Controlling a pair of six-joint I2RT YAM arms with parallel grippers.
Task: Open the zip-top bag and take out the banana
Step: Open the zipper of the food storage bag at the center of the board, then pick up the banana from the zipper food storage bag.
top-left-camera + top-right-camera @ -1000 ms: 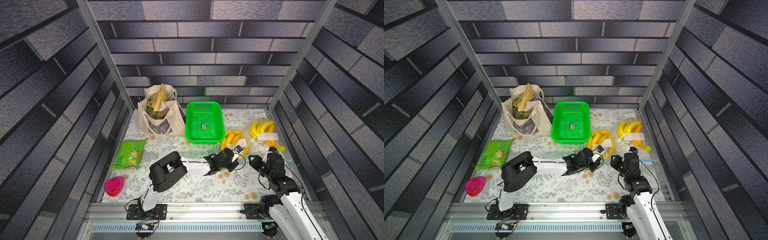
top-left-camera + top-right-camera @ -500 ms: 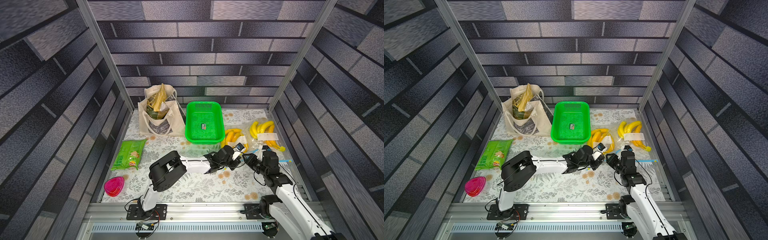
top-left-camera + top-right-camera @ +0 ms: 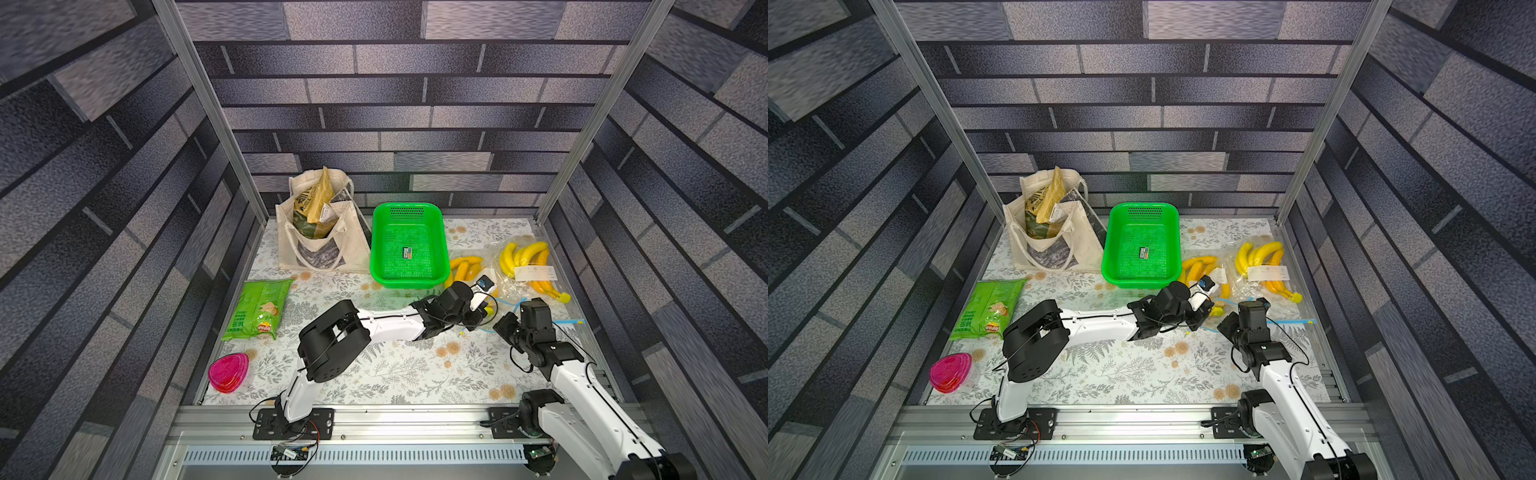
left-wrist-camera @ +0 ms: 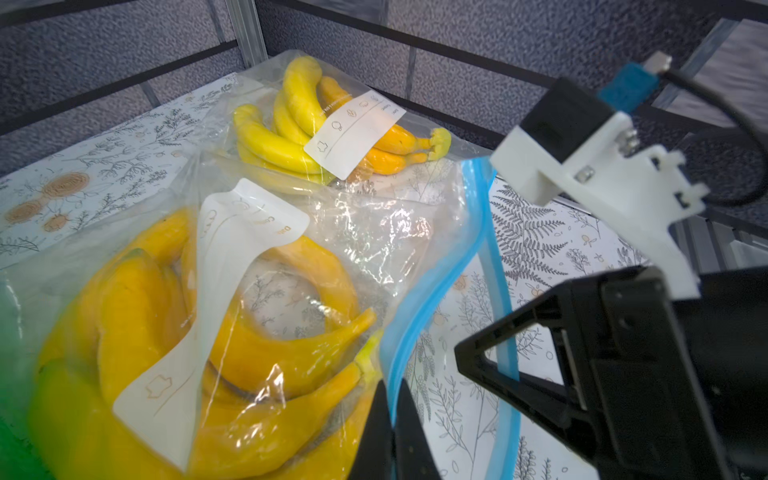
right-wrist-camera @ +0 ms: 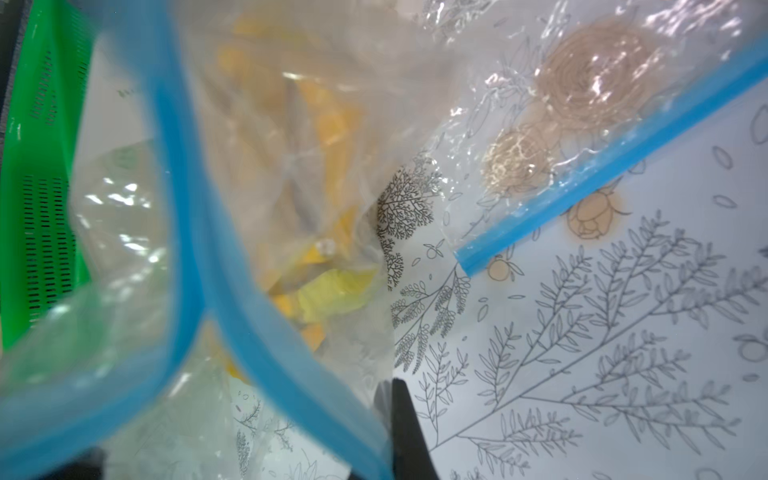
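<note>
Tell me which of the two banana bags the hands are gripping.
The bag beside the green basket: left hand and right hand pinch its blue zip edge. The other bag lies untouched.

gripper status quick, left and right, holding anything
left gripper: shut on the zip-top bag, at its blue rim.
right gripper: shut on the same bag's blue rim.

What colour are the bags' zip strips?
Blue; the zip strip shows best in the left wrist view.
</note>
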